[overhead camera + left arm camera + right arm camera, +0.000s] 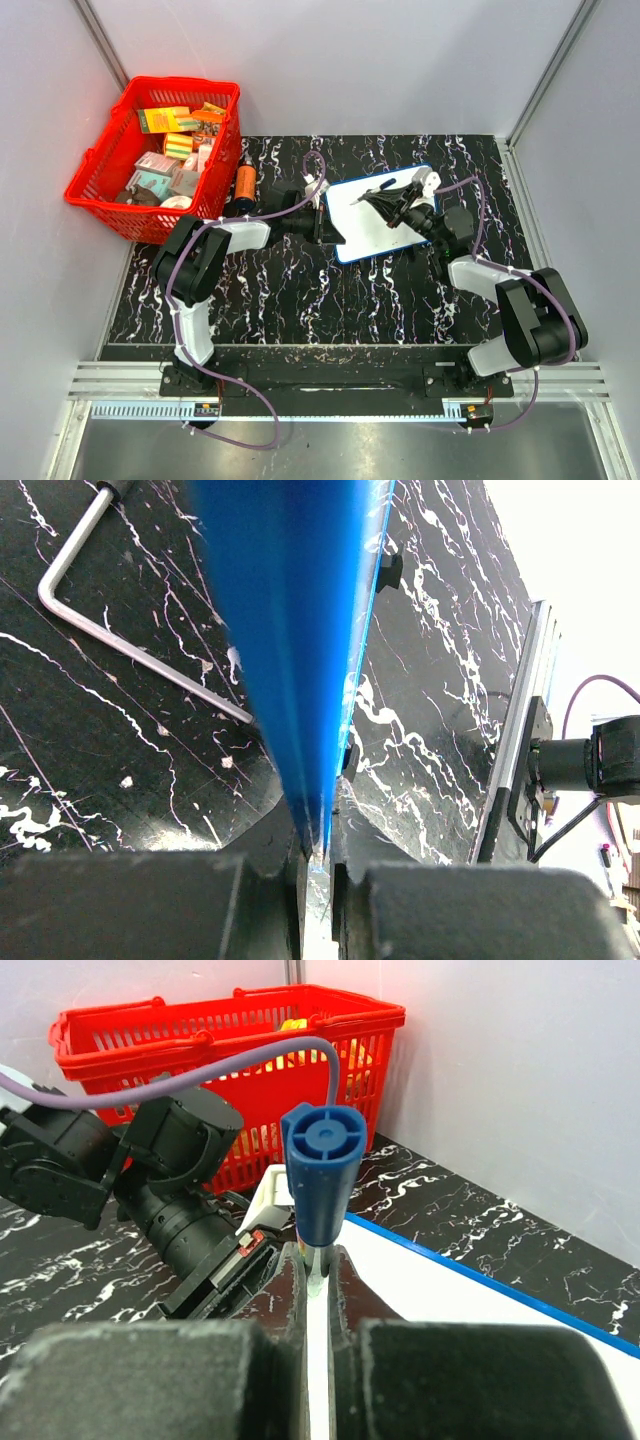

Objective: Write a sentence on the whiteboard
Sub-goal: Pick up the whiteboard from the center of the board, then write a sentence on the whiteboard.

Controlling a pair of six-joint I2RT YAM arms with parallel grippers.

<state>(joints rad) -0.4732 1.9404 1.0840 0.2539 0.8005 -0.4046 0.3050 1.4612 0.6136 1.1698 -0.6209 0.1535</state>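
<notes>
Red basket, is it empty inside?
No, the red basket is packed with small boxes and packets.

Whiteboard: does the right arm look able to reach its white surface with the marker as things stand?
Probably yes. The right gripper, shut on the marker, hangs over the whiteboard, whose surface beside it looks bare. The left gripper clamps only the rim.
</notes>
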